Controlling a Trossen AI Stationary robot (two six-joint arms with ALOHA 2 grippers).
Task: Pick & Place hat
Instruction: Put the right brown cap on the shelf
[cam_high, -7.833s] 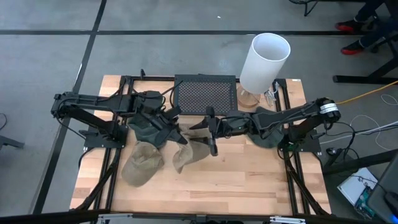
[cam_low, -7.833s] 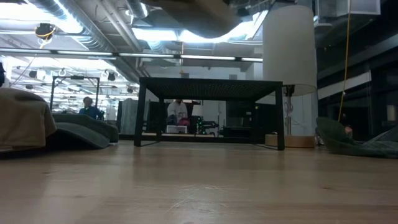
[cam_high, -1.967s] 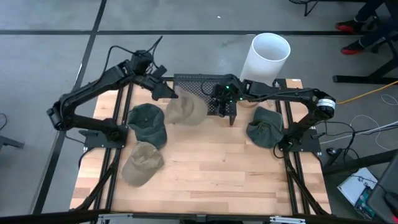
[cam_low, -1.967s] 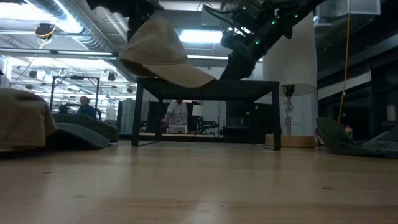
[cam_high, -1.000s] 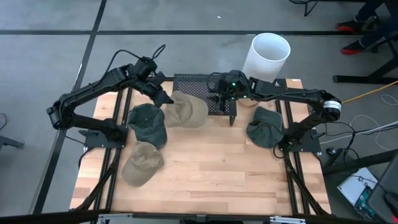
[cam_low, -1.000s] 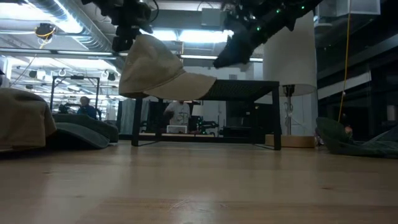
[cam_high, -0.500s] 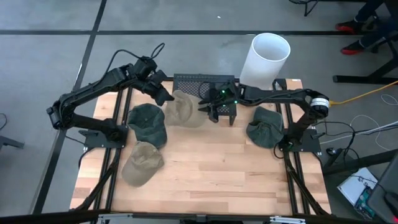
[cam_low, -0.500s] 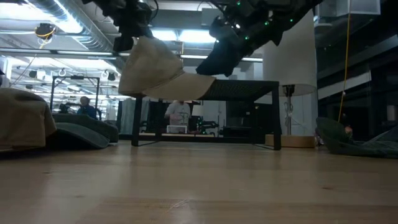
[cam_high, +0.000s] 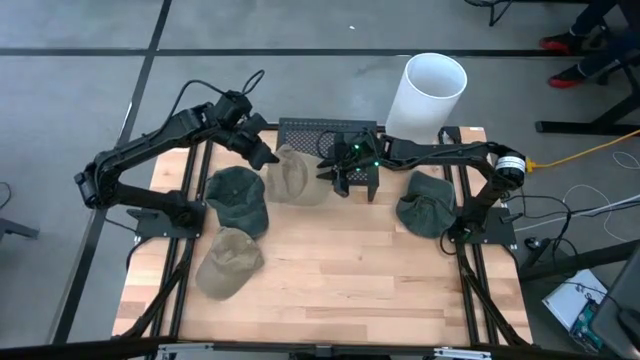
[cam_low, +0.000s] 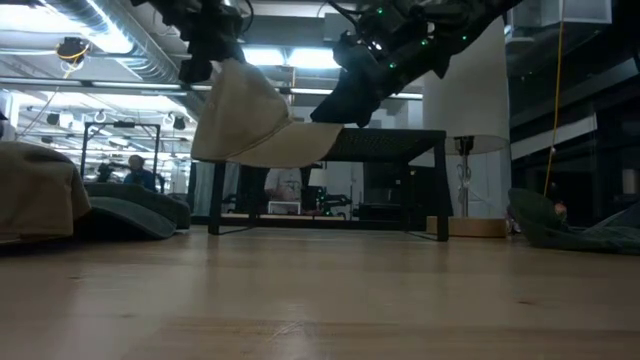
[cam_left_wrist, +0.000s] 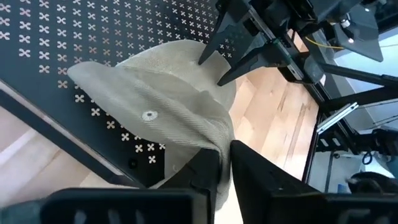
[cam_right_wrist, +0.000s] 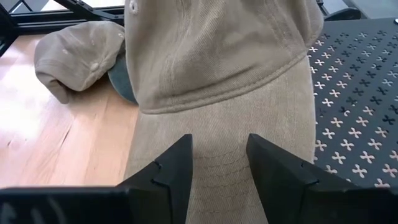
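Observation:
A tan cap (cam_high: 298, 176) hangs over the near left part of a black perforated stand (cam_high: 330, 135). Its top button shows in the left wrist view (cam_left_wrist: 148, 115), and its brim (cam_right_wrist: 217, 130) points toward the table's right. My left gripper (cam_high: 258, 152) is shut on the cap's back edge, above the table's far left. My right gripper (cam_high: 333, 172) is open at the brim, one finger to each side of the brim's middle (cam_right_wrist: 219, 165). I cannot tell whether it touches the brim. It also shows in the left wrist view (cam_left_wrist: 221, 65). My left gripper pinches the cap's rear rim (cam_left_wrist: 214, 148), opposite the brim, between its two fingers. The fingers come from the far left, slanting down. The cap hangs from them clear of the table, crown up and brim out toward the right gripper.
Two dark green hats (cam_high: 237, 200) (cam_high: 425, 205) and a second tan hat (cam_high: 230, 262) lie on the wooden table (cam_high: 350, 280). A tall white cylinder (cam_high: 430, 95) stands at the far right, beside the stand. People show in the room behind (cam_low: 285, 180).
My right gripper has moved toward the table's back and down, from over the table in front of the stand to the cap's brim. The cap has tipped so that its brim lies more level. My left gripper has moved toward the table's back and down.

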